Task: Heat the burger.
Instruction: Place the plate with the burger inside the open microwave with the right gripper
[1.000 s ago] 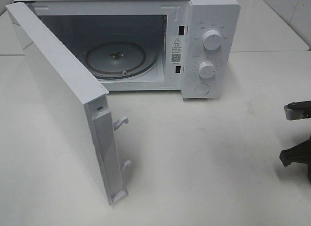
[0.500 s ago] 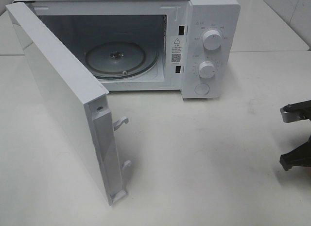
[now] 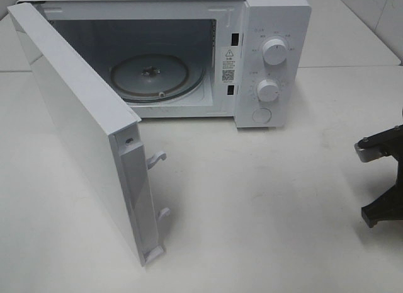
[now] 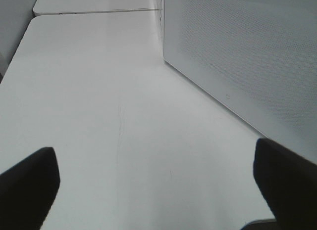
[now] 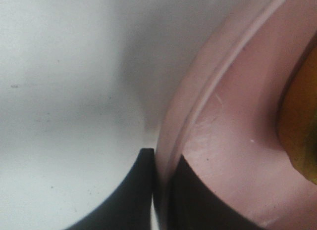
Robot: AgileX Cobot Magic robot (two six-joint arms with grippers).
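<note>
On the white counter, the microwave stands with its door swung wide to the left. The glass turntable inside has nothing on it, so the way in looks ready. The pink plate shows only in the right wrist view, as it lies beyond the right edge of the high view. The burger sits on it, seen as no more than a golden-orange sliver past the plate's inner slope. The right hand is clamped on the plate's thin rim, one finger above and one below. The step in hand therefore seems to be lifting plate and burger together and carrying them to the cavity. A pinch on one edge gives poor control of tilt, so the lift should go straight up and slowly. The plate should stay level, so that the burger does not slide toward the far side. The approach is best made squarely from the front of the opening, clear of the door's latch hooks. The plate should be set down centred on the turntable, and the fingers should part only once it rests flat. The left hand is empty, with its jaws spread wide over bare counter beside the door's perforated panel. It does well to wait there, out of the carrying path and well placed to push the door closed afterwards.
</note>
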